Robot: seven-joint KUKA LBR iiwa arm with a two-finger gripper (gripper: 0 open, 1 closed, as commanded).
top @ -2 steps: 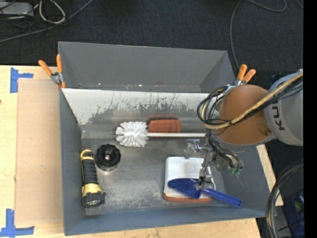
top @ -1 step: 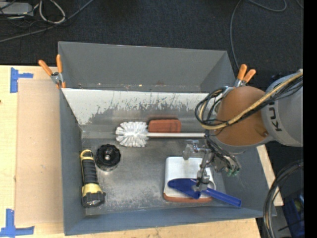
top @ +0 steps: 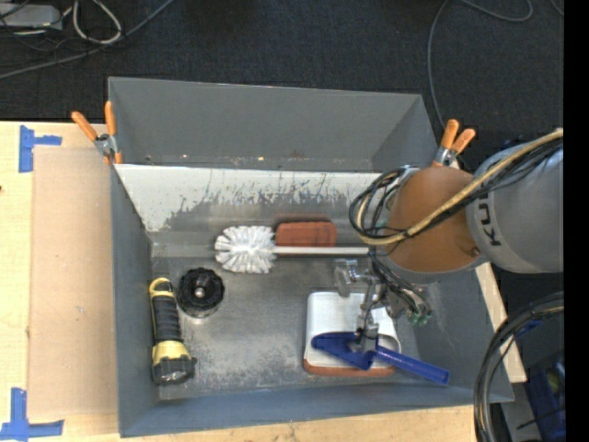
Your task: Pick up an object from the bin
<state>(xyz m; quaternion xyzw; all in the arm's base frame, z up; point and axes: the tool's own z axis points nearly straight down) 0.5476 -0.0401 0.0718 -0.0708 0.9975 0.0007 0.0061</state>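
Orange-capped wrist [top: 428, 221] points down, hand [top: 366, 336] low over the blue tool [top: 414, 367], its grip impossible to tell.

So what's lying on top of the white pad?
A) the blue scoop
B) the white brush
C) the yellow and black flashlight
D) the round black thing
A: the blue scoop lies across the white pad; the white brush and flashlight lie away from it.

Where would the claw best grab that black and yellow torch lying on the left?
Probably the torch by its slim black barrel, mid-length, from straight above, closing across the width: it lies flat, and the round black thing crowds its upper end.
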